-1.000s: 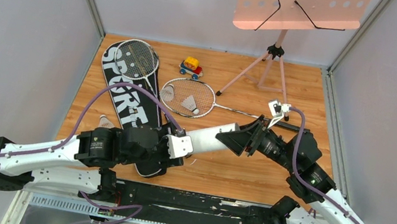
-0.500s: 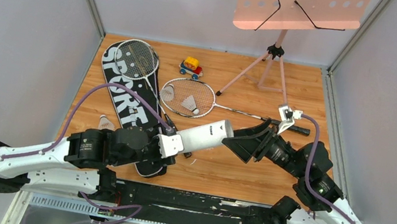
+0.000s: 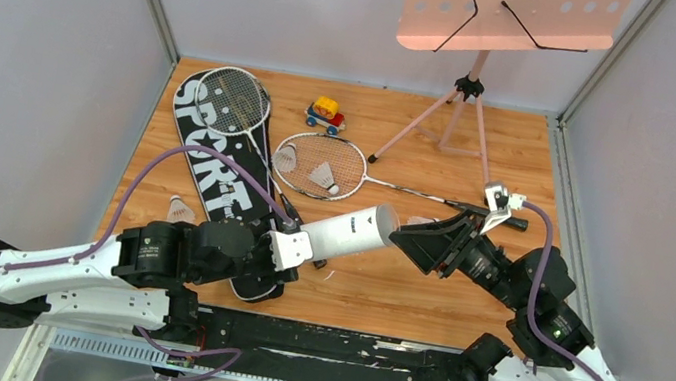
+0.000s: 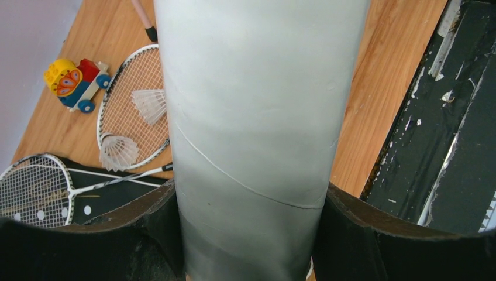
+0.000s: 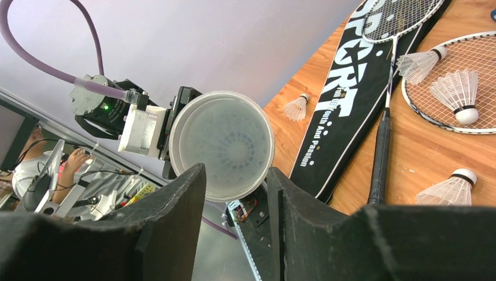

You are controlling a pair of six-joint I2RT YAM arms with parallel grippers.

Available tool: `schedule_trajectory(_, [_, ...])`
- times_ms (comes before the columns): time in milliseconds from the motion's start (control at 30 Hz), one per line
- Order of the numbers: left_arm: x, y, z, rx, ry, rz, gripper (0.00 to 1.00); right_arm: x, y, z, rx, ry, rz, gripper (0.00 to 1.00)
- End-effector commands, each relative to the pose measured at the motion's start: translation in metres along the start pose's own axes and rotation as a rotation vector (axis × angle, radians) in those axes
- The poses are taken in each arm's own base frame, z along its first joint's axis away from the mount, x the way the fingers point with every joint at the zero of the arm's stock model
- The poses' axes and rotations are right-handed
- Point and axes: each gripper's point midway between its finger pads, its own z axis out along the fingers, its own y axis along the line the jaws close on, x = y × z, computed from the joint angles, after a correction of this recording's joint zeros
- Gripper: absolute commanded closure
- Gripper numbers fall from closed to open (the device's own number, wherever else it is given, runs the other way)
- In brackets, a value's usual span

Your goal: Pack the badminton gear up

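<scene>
A wooden table (image 3: 514, 136) with grey walls around it, seen from above, with two robot arms reaching in from the near edge.

At far left, a lone shuttlecock (image 3: 181, 209) lies on the wood just beside a long black bag (image 3: 216, 167) lettered SPORT. The bag lies flat and runs from the far left corner towards the near edge. The first racket (image 3: 233, 101) rests on top of it, head at the far end.

The left gripper (image 3: 308, 240), over the bag's near end, is clamped around the left end of the white tube (image 3: 353, 231). The tube is held off the table, nearly level, with its lidded mouth facing right.

Behind the tube, a small red, yellow and blue toy car (image 3: 326, 114) sits on the wood. Nearer lies the second racket (image 3: 349, 157), head beside the bag and handle stretching right. Two shuttlecocks (image 3: 321, 176) rest on its strings. In the right wrist view, a fourth shuttlecock (image 5: 453, 187) lies on bare wood on the near side of that head.

The right gripper (image 3: 400, 238) hangs just off the tube's mouth, its fingers parted with nothing between them.

At the far right stands a pink perforated music stand (image 3: 502, 13) on a tripod.
</scene>
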Motion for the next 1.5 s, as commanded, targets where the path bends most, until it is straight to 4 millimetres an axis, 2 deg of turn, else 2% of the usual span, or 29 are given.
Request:
schedule_trajectory(0, [-0.004,0.005,0.000,-0.025,-0.017,-0.011,0.36,-0.015,0.022,-0.002,-0.065,-0.022,-0.044,0.58])
schedule_trajectory(167, [-0.003,0.005,0.000,-0.026,-0.017,-0.010,0.36,-0.017,0.015,-0.001,-0.034,-0.041,-0.015,0.65])
schedule_trajectory(333, [-0.005,0.007,-0.002,-0.033,-0.023,-0.005,0.37,-0.019,0.008,-0.001,0.003,-0.074,0.034,0.79])
schedule_trajectory(467, [-0.006,0.009,-0.003,-0.039,-0.023,0.008,0.37,-0.021,0.005,-0.001,0.020,-0.088,0.053,1.00])
schedule_trajectory(633, [-0.007,0.012,-0.004,-0.051,-0.023,0.020,0.37,-0.025,-0.001,-0.004,0.052,-0.127,0.076,1.00])
schedule_trajectory(733, [-0.005,0.017,-0.005,-0.074,-0.015,0.038,0.37,-0.033,-0.011,-0.009,0.110,-0.182,0.091,1.00])
schedule_trajectory(800, [-0.001,0.023,-0.006,-0.107,0.003,0.052,0.37,-0.037,-0.026,-0.012,0.184,-0.215,0.070,1.00])
schedule_trajectory(900, [0.009,0.035,-0.008,-0.182,0.036,0.068,0.37,-0.036,-0.062,-0.020,0.366,-0.245,0.063,1.00])
schedule_trajectory(1000, [0.019,0.040,-0.006,-0.223,0.058,0.087,0.37,-0.019,-0.094,-0.027,0.508,-0.211,0.075,1.00])
schedule_trajectory(1167, [0.026,0.039,-0.002,-0.228,0.084,0.103,0.37,0.038,-0.150,-0.042,0.724,-0.107,0.215,1.00])
schedule_trajectory(1300, [0.030,0.037,-0.001,-0.223,0.099,0.100,0.36,0.084,-0.184,-0.060,0.879,-0.046,0.370,1.00])
schedule_trajectory(1467, [0.033,0.038,-0.002,-0.234,0.108,0.097,0.36,0.124,-0.218,-0.089,1.101,-0.010,0.478,1.00])
